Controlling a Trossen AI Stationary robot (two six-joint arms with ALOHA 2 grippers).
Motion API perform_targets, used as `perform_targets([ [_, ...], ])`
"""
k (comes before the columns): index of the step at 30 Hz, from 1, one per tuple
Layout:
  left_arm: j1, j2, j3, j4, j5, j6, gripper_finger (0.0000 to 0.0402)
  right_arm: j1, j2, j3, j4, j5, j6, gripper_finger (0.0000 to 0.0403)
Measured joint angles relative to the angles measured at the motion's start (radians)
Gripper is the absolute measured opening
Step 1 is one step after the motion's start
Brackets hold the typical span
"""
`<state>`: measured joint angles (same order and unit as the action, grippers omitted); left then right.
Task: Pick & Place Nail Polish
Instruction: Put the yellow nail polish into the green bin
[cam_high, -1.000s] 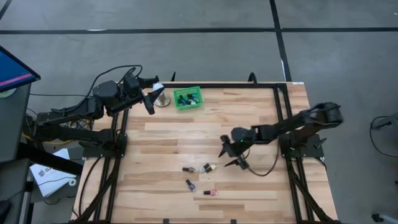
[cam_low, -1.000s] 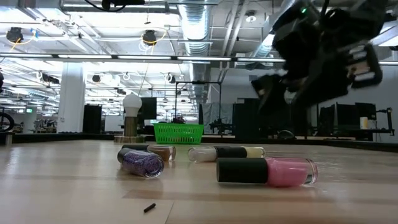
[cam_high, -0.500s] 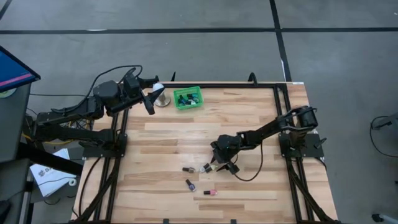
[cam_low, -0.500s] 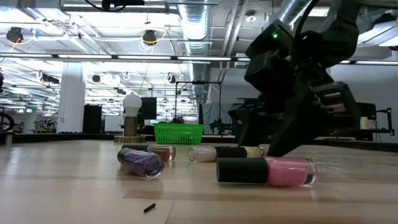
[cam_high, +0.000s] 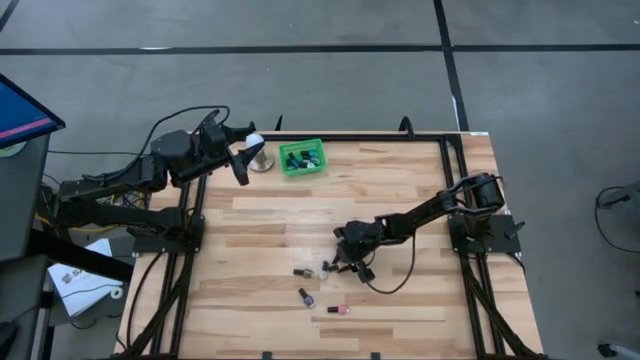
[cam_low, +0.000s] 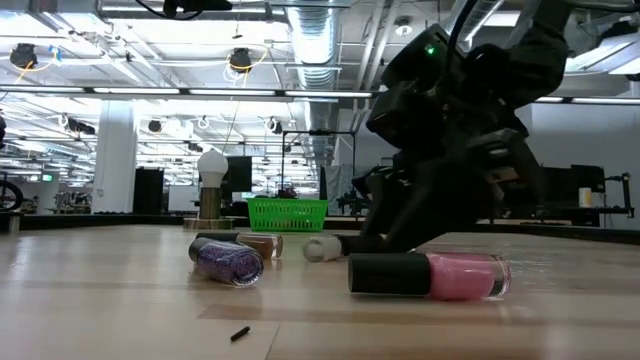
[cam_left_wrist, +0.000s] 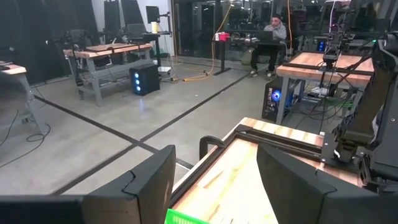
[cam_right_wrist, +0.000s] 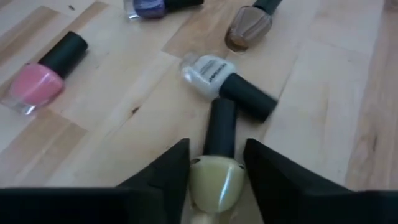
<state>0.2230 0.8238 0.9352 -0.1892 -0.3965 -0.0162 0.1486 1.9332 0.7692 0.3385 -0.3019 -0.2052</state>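
The right gripper (cam_right_wrist: 214, 165) sits low on the table, fingers spread around a cream bottle (cam_right_wrist: 216, 180) — closing off-centre could roll it into the white bottle (cam_right_wrist: 208, 76) touching its cap.

Big open workshop kind of space, grey concrete floor (cam_high: 300, 70) with dark lines (cam_high: 250, 48) running across it. Ceiling's all exposed ducts (cam_low: 320, 40) and pipes with round hanging lamps (cam_low: 240, 60), plus a white pillar (cam_low: 113, 150) off to one side. Farther back there are wooden workbenches (cam_left_wrist: 118, 53), glass partitions (cam_left_wrist: 205, 25), and a person sitting at a desk (cam_left_wrist: 270, 37)
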Motion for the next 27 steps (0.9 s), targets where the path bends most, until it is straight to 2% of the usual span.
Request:
perform_targets([
  [4, 0.000, 0.000, 0.000, -0.006, 0.000, 0.000, 0.0221, -0.001, 0.000, 0.000, -0.009, -0.001, 0.009, 0.0103],
  [11, 0.000, 0.000, 0.000, -0.009, -0.001, 0.000, 0.0221, -0.005, -0.002, 0.000, -0.017, -0.001, 0.052, 0.0103],
  [16, 0.000, 0.000, 0.000, -0.010, -0.005, 0.000, 0.0221, -0.028, -0.043, -0.002, -0.091, -0.009, 0.043, 0.0103],
  [22, 0.000, 0.000, 0.000, -0.010, -0.005, 0.000, 0.0221, -0.100, -0.122, -0.011, -0.201, -0.015, -0.027, 0.0103],
  [27, 0.000, 0.000, 0.000, -0.010, -0.004, 0.004, 0.0221, -0.200, -0.201, -0.002, -0.207, 0.060, -0.052, 0.0103],
])
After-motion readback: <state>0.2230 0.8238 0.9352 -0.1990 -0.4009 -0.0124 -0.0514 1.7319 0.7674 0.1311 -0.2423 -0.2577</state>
